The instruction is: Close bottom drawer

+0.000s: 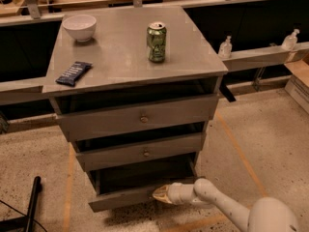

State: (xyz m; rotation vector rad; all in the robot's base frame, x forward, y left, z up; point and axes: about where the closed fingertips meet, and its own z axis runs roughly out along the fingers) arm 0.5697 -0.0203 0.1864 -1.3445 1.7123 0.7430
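The bottom drawer (120, 197) of the grey cabinet is pulled out, its slim grey front lying low near the floor and its dark inside showing above it. My gripper (159, 194) reaches in from the lower right on a white arm, and its pale tip rests against the right part of the drawer front. Above it, the middle drawer (142, 152) and the top drawer (140, 117) also stand slightly out, each with a small round knob.
On the cabinet top (120, 57) stand a white bowl (79, 26), a green can (156, 42) and a dark snack packet (73, 73). A black pole (31, 204) lies on the floor at lower left. Grey ledges with small bottles (225, 47) run behind.
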